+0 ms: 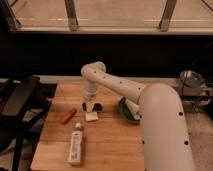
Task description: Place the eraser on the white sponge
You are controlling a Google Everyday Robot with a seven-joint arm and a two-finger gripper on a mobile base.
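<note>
Camera view. The arm reaches over the wooden table (112,145) from the right, and the gripper (91,106) hangs directly above the white sponge (91,117), close to it. Its dark jaws stand wide around a small pale yellowish block, judged to be the eraser (90,105). Whether the block touches the sponge cannot be told.

A red stick-like item (68,116) lies just left of the sponge, a tube (76,144) nearer the front edge, and a green bowl (124,111) to the right.

Risks, as judged:
- The sponge is small and soft, so an eraser released off-centre or from too high may tip or bounce onto the table.
- Pressing down too far may squash or slide the sponge.
- A jaw opening against the sponge's edge may drag it aside.
</note>
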